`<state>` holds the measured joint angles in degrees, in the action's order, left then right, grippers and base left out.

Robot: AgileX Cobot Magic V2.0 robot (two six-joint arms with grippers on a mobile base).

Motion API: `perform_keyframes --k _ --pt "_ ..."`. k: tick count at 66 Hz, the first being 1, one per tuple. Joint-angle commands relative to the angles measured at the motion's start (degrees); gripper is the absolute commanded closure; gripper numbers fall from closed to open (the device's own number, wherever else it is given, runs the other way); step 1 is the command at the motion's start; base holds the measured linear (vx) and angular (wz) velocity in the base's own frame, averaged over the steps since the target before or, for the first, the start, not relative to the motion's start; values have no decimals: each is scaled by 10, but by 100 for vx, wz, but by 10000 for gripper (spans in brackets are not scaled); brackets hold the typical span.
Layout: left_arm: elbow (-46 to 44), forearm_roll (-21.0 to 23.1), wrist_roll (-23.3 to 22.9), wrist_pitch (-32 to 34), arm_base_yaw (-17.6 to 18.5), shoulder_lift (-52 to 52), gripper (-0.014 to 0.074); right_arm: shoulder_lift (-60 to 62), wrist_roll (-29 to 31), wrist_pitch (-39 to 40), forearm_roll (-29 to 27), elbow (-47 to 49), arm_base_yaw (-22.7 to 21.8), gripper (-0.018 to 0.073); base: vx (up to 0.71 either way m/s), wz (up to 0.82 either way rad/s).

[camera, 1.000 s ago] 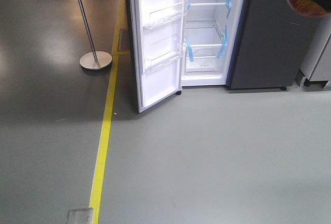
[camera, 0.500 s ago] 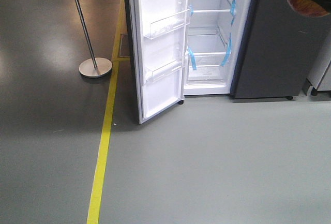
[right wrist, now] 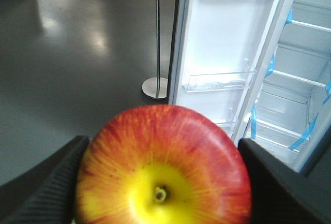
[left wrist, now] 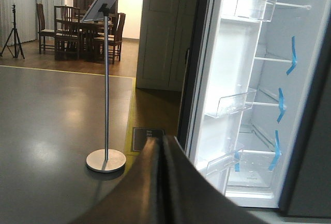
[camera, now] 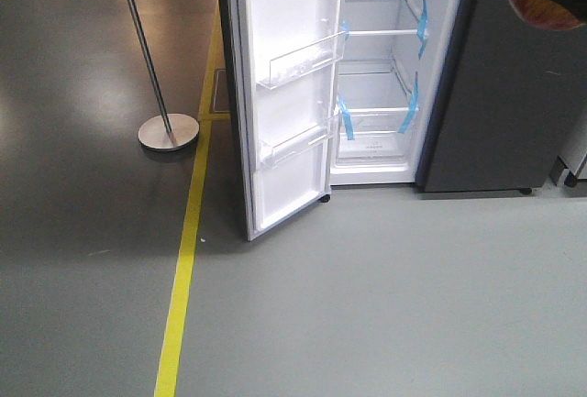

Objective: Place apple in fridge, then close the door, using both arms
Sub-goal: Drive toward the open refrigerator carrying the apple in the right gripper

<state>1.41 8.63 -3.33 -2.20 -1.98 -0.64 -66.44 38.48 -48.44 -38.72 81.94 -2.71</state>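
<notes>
- Exterior front-facing view: the tall dark grey fridge (camera: 486, 94) stands upright, long axis vertical, with its white compartment open toward the camera.
- The fridge's tall door (camera: 289, 94), white-lined with clear plastic bins, stands swung wide at the left of the opening. Its lining faces right.
- Strips of blue tape (camera: 410, 108) sit at the ends of the white shelves.
- The small round red-and-yellow apple (camera: 548, 9) shows at the top right edge, partly cut off. It is outside the compartment, in front of the fridge's dark outer side.
- A silver pole stand with a round base (camera: 168, 131) stands on the grey floor left of the door, beside a yellow floor line (camera: 183, 259).
- Left wrist-mounted view: the left gripper (left wrist: 156, 141) has its dark fingers pressed together, with only a thin seam between them and nothing held.
- It points between the pole stand and the open door, apart from both.
- Right wrist-mounted view: the right gripper (right wrist: 163, 144) pinches the apple between its two dark ribbed fingers (right wrist: 46, 182), one touching each flank.
- The apple's yellow stem hollow faces the camera, so its core axis runs along the line of view rather than across the fingers.
- The open door and the shelves lie beyond the apple, up and to the right, well apart from it.
</notes>
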Motion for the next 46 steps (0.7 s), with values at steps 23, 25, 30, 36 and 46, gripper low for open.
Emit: perform_keyframes --k 23,25,30,36,46 --pt "-11 4 -5 42 1 -9 603 12 4 36 -20 17 -1 451 16 0" --pt "-11 4 -5 42 1 -9 603 12 4 36 -20 17 -1 451 15 3" --pt "-11 4 -5 42 1 -9 603 12 4 36 -20 17 -1 451 15 3" --pt "-11 4 -5 42 1 -9 603 12 4 36 -20 17 -1 451 15 5" --pt "-11 4 -5 42 1 -9 603 12 4 36 -20 17 -1 451 15 7"
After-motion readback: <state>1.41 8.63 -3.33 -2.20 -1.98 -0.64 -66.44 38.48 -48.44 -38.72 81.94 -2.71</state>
